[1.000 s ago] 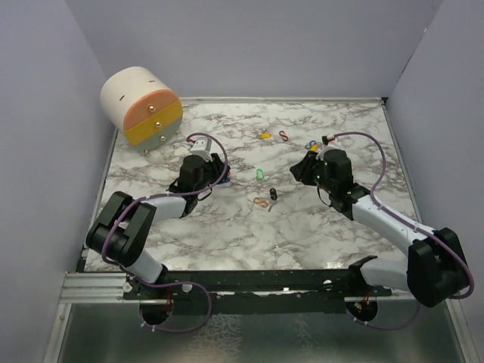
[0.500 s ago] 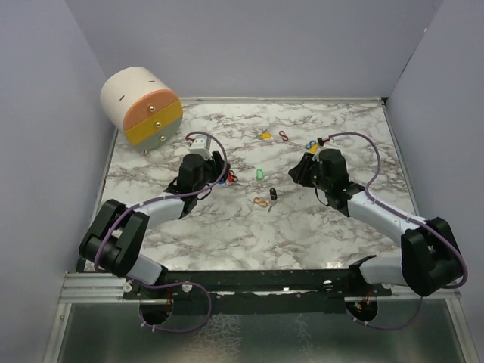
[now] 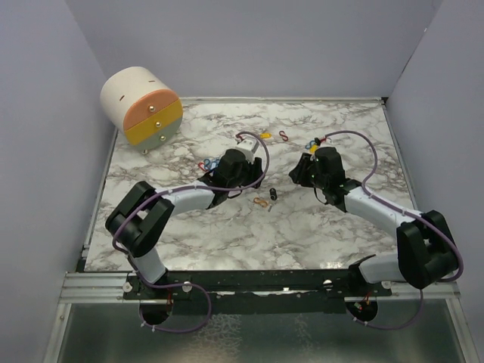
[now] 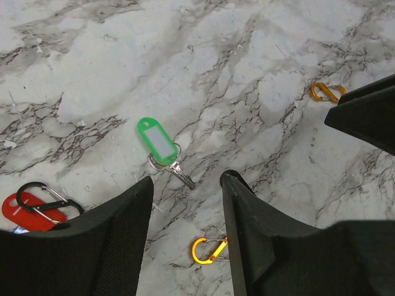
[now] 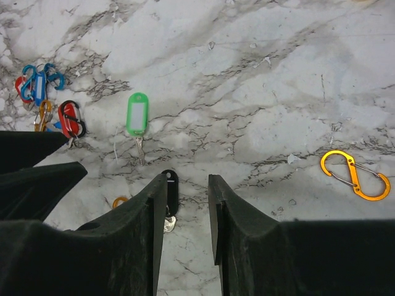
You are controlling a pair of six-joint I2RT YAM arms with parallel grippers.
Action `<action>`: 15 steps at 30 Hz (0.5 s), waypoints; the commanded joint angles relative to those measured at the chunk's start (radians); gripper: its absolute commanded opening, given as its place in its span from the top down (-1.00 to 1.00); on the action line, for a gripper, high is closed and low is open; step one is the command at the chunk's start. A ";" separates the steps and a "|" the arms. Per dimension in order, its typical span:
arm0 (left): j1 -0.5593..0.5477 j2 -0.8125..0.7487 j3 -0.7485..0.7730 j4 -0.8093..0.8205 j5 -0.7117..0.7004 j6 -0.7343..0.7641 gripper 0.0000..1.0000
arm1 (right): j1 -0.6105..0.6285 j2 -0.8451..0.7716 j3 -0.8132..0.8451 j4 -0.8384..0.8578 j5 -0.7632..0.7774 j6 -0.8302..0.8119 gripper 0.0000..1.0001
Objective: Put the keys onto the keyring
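Marble-patterned table (image 3: 189, 242), walled in grey on three sides. At its far left corner sits a round cream drawer unit (image 3: 141, 106) with orange, yellow and grey-green drawer fronts.

Left arm reaches across toward table centre. The left gripper (image 4: 187, 180) has its jaws parted moderately wide, with nothing between them. Right arm angles in from the right. The right gripper (image 5: 187, 179) is set narrower, also holding nothing. The two heads face each other, near but apart.

The keys are all loose on the marble:
- Green key tag (image 4: 157, 140), just ahead of the left fingertips, has a small metal ring and key (image 4: 179, 176) at its near end. It also shows in the right wrist view.
- Black key tag (image 5: 170, 188) lies beyond the right fingertips, seen through the gap between them. No finger touches it.
- Red key tag (image 4: 24, 209) lies at the left finger's outer side, with a black clip (image 4: 43, 197) lying over it.
- Blue cluster of tag and clips (image 5: 38, 83) sits left of the green tag.
- Yellow key tag (image 3: 265, 135) is at the far edge, with a red clip (image 3: 283, 136) just beside it.

Orange S-clips:
- One (image 4: 327, 92) lies by the right gripper.
- One (image 4: 207, 250) shows low between the left fingers.
- One (image 5: 355, 174) lies well right of the black tag.
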 commanded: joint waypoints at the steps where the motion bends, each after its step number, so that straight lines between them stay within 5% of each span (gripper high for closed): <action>1: -0.051 0.013 0.047 -0.103 -0.017 0.038 -0.01 | 0.000 0.002 0.048 -0.063 0.071 -0.003 0.32; 11: -0.180 -0.049 -0.016 -0.181 -0.115 0.004 -0.01 | 0.000 0.024 0.058 -0.092 0.062 -0.003 0.30; 15: -0.217 -0.120 -0.086 -0.171 -0.139 -0.027 -0.02 | 0.000 0.018 0.053 -0.098 0.082 -0.004 0.12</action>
